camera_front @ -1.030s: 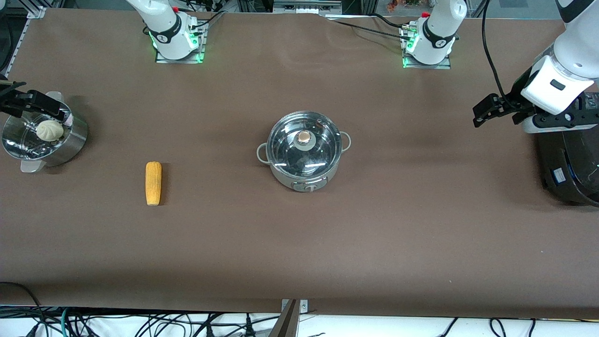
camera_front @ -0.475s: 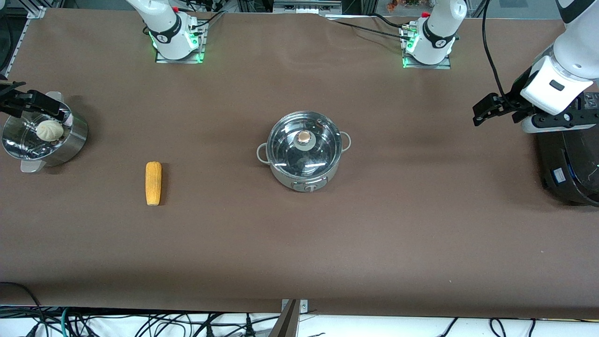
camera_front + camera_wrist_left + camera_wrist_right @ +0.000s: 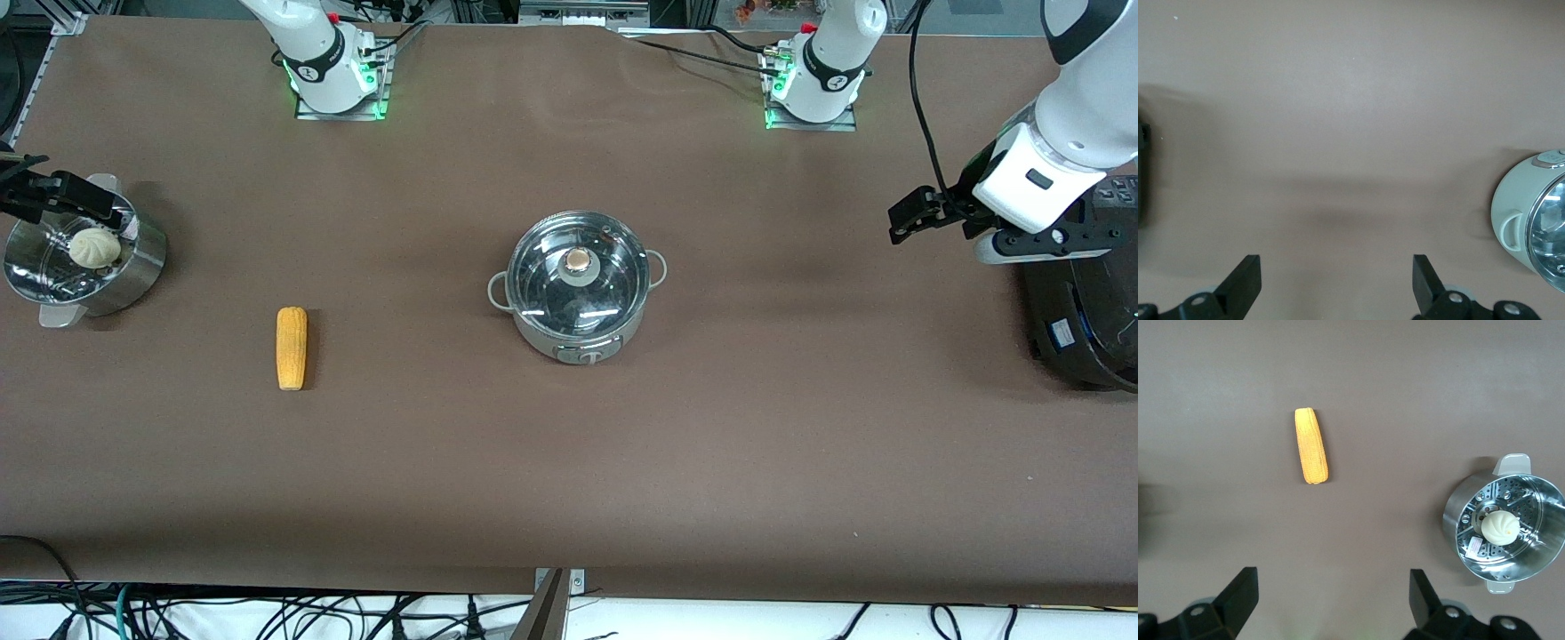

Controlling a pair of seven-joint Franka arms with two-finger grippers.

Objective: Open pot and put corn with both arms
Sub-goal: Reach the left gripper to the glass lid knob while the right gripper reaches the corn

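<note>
The steel pot [image 3: 537, 335] stands at the table's middle with its glass lid [image 3: 613, 277] on and the copper knob [image 3: 579, 260] on top. The corn [image 3: 292, 348] lies on the table toward the right arm's end, a little nearer to the front camera than the pot. My left gripper [image 3: 914, 216] is open and empty, up over bare table between the pot and the black cooker; its wrist view [image 3: 1335, 267] shows the pot's edge [image 3: 1511, 223]. My right gripper [image 3: 80, 200] is open and empty up over bare table beside the steamer basket; its wrist view [image 3: 1331, 580] shows the corn [image 3: 1311, 445].
A perforated steel steamer basket [image 3: 147, 260] with a pale bun [image 3: 94, 247] stands at the right arm's end, also in the right wrist view [image 3: 1458, 513]. A big black cooker [image 3: 1080, 320] stands at the left arm's end.
My left gripper has moved a little toward the pot, away from the black cooker. The right arm, pot and corn have not moved.
</note>
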